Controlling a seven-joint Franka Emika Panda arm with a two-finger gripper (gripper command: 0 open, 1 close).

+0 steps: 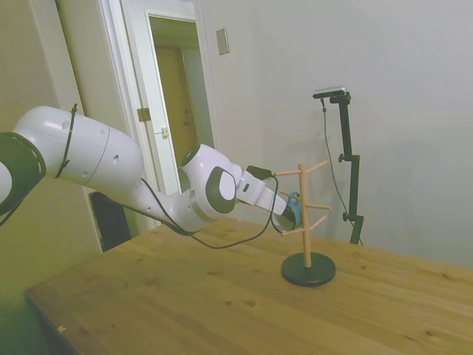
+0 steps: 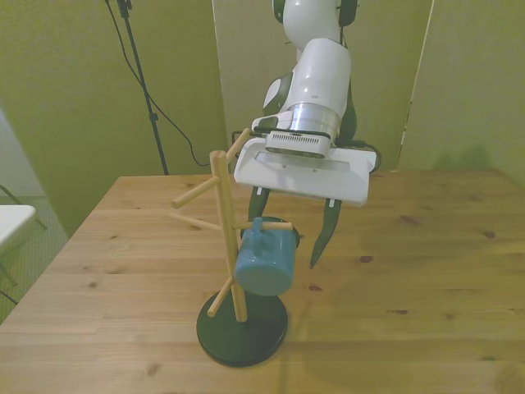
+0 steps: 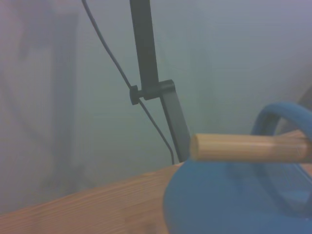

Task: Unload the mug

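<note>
The mug (image 2: 264, 263) is small and light blue. It hangs by its loop handle on a middle peg of the wooden peg stand (image 2: 225, 213), which rises from a dark round base (image 2: 243, 330). My gripper (image 2: 290, 228) is open, with one dark finger (image 2: 323, 231) beside the mug toward the front view's right and the other partly hidden behind the mug. In the side view the gripper (image 1: 285, 215) reaches the stand (image 1: 304, 222), and only a sliver of the mug (image 1: 295, 210) shows. The wrist view shows the mug (image 3: 219, 204) close up, with a peg (image 3: 248, 147) through its handle (image 3: 280, 113).
The wooden table (image 1: 185, 296) stretches around the stand. A doorway (image 1: 177, 111) and a dark object (image 1: 111, 218) lie behind the table's far side in the side view. A white surface (image 2: 12, 223) shows at the front view's left edge.
</note>
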